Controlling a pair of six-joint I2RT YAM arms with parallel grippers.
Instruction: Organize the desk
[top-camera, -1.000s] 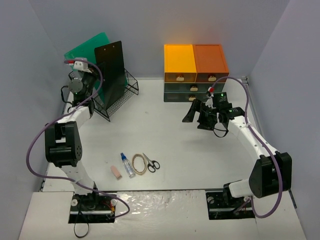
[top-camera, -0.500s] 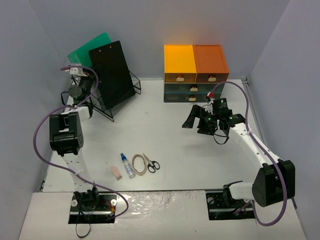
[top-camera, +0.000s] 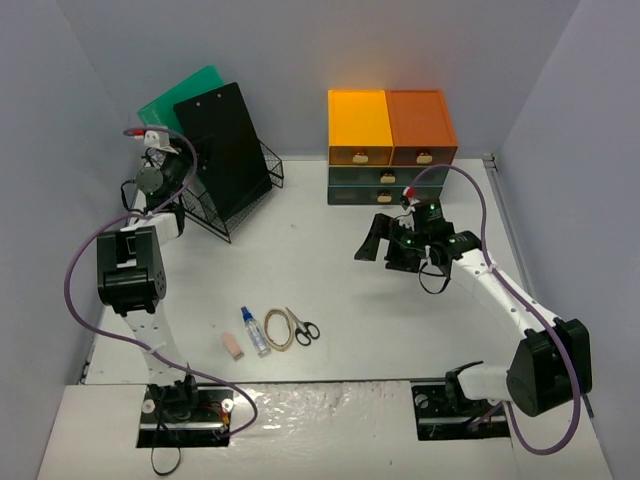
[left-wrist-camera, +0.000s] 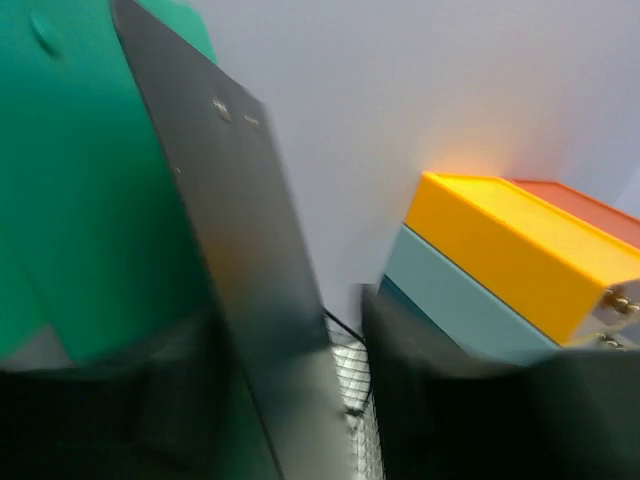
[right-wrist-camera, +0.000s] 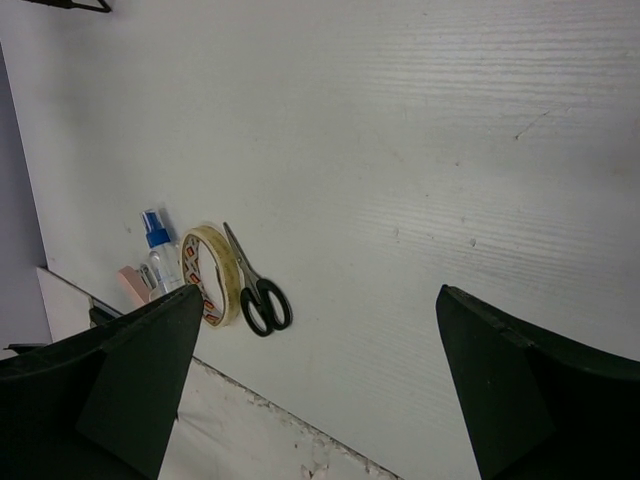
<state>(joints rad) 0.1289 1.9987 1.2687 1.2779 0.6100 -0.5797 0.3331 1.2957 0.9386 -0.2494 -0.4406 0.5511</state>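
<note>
Well, tape roll (right-wrist-camera: 212, 300) print unreadable, scissors (right-wrist-camera: 258, 295) beside

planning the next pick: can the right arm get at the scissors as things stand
Probably yes: the right gripper hangs open over the desk, nothing standing between it and the scissors beside the tape roll.

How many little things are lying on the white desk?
4, in a row on the desk, near left: pink eraser, spray bottle, tape roll, scissors. None seems hidden.

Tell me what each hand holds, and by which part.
Right hand: open, holding nothing. Left hand: the black clipboard runs between its fingers, but whether they grip it cannot be told.
</note>
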